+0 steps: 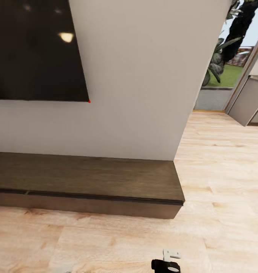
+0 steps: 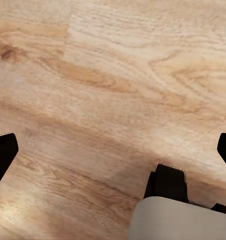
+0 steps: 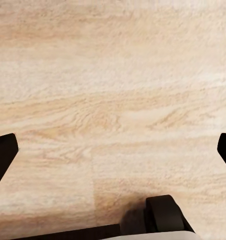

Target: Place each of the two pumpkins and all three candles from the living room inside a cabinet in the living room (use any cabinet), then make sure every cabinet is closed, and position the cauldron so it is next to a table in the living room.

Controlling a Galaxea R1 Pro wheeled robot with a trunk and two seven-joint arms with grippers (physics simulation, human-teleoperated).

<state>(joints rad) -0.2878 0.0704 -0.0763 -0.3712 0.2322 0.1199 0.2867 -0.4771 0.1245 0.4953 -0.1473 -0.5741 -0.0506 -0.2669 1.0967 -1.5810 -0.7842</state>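
The cabinet (image 1: 87, 178), a long low dark brown wood unit, runs along the foot of the white wall, and its front looks flush and shut. Its flat top is bare. The pumpkins, candles, cauldron and table are out of view. My left gripper (image 2: 113, 150) hangs open over the pale wood floor, its dark fingertips (image 2: 3, 152) far apart with nothing between them. My right gripper (image 3: 113, 150) is likewise open over bare floorboards. A black and white piece of my arm (image 1: 167, 262) shows at the lower edge of the head view.
A large dark TV screen (image 1: 34, 49) hangs on the wall above the cabinet. The wall ends at the right, where open wood floor (image 1: 220, 182) leads to a doorway with plants (image 1: 224, 49) and a grey cupboard (image 1: 254, 102). My base (image 2: 177, 220) shows below the left gripper.
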